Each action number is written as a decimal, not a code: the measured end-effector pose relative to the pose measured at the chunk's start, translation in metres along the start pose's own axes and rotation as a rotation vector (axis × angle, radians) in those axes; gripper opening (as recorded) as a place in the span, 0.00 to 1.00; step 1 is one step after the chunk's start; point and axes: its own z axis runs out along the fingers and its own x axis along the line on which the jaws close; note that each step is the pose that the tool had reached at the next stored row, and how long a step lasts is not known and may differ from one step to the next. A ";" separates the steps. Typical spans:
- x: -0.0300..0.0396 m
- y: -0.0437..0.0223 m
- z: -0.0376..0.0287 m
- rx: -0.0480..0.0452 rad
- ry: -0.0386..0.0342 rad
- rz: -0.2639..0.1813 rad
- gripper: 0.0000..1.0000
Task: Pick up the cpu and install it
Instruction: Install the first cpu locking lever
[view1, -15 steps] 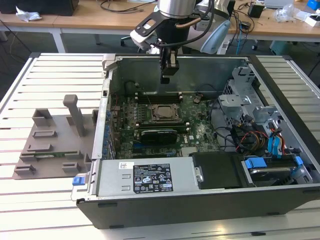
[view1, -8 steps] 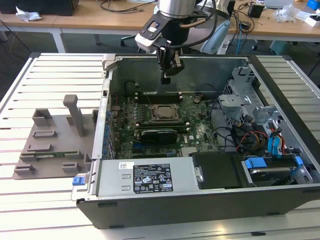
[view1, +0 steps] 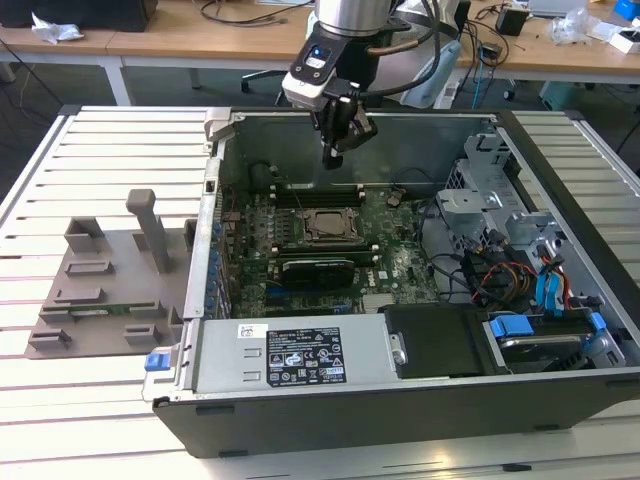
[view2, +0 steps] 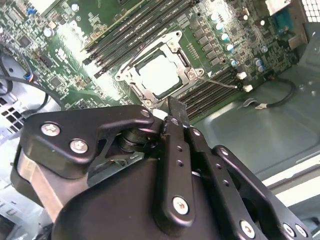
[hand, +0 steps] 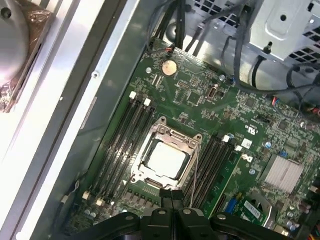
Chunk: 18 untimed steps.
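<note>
The cpu (view1: 330, 226) is a flat silvery square lying in the metal socket frame on the green motherboard inside the open computer case. Both wrist views show its pale top plate (view2: 159, 75) (hand: 165, 160) seated in the frame. My gripper (view1: 333, 160) hangs above the board, over the case's far wall and a little behind the socket. Its black fingers (hand: 170, 197) are pressed together with nothing between them, and in the second wrist view the fingertips (view2: 173, 112) point down just beside the socket.
A grey plastic tray with upright posts (view1: 100, 290) lies on the slatted table at the exterior view's left. A long black expansion card (view1: 318, 270) sits just in front of the socket. Memory slots (hand: 125, 135) flank it. Drive cages and cables (view1: 510, 250) fill the case's right side.
</note>
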 end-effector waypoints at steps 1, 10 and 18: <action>0.0000 0.0000 0.0000 -0.0005 -0.0007 -0.013 0.11; 0.0000 0.0000 0.0000 -0.0037 -0.0058 -0.109 0.11; 0.0000 0.0000 0.0000 -0.0142 -0.0131 -0.329 0.11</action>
